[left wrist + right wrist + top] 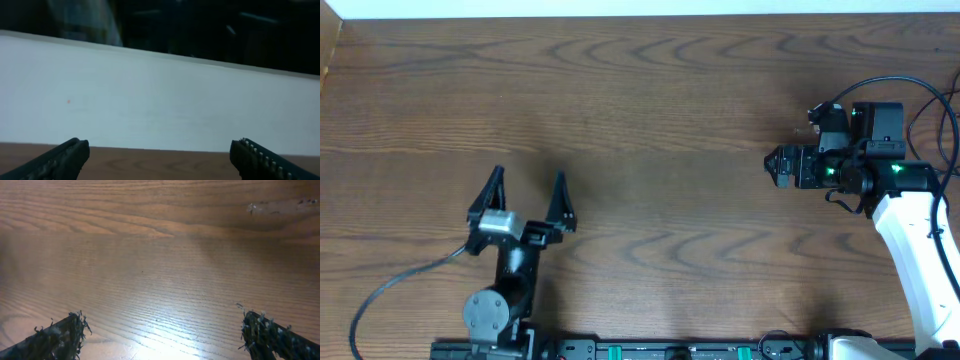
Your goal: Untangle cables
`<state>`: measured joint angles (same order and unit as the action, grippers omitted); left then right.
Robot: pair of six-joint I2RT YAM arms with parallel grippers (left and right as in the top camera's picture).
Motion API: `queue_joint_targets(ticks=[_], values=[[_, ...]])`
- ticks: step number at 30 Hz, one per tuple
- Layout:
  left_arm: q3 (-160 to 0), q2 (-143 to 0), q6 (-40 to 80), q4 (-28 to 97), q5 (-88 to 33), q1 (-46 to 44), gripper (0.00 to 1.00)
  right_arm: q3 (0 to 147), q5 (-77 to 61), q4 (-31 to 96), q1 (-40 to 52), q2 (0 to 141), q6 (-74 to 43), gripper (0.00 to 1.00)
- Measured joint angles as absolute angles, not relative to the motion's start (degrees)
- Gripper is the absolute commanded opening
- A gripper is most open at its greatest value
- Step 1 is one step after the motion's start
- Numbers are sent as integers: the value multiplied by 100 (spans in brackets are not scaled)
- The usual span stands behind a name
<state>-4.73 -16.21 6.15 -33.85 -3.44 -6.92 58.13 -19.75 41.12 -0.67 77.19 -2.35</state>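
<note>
The brown wood-grain tabletop (640, 100) is being shown bare of any thin black or white cables. No cord, plug or bundle is being seen between, beneath or ahead of either pair of jaws in any view, so where the cables are cannot be told. The only cords in sight are the thick black wires (390, 285) running behind the left jaws and those (932, 100) looping behind the right jaws, and they belong to the arms. It is being judged that no untangling is under way. Whether the work has not begun or has been finished and cleared away cannot be decided from these views.

The black left arm (505, 275) is being held raised and close to its base. Its jaws are being pointed towards the far edge of the tabletop and kept roughly level, so that a plain white wall (160, 95) is being seen straight ahead of them, with only a strip of wood beneath. The white-and-black right arm (920, 240) is being reached out from its base, well apart from the left jaws. Its jaws are being turned across the tabletop and tilted down, so that bare wood is filling the space ahead of them, with a few pale scuff marks (280, 204) far ahead and to one side.

The left jaws are being held spread wide, with nothing between them. The right jaws are likewise being held fully apart and empty, hanging above the wood without touching it.
</note>
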Motion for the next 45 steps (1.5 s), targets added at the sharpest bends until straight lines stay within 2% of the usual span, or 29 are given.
queue_joint_targets(ticks=[2,13,24,38,45], values=[[-263,-1369,731,-3367,-307,-578,95,5813,-1973,4110,-67,7719,-235,99],[-34,-132,996,-1577,19,-416,95,5813,-1973,4110,-67,7719,-235,99],[-34,-56,1503,-128,753,-416,95,5813,-1975,4110,-67,7719,-235,99],[-78,-58,1343,45,740,-252,95,5813,-1973,4112,-67,7719,-235,99],[-132,-58,1170,176,180,-239,95,5813,-1975,4112,-67,7719,-235,99]])
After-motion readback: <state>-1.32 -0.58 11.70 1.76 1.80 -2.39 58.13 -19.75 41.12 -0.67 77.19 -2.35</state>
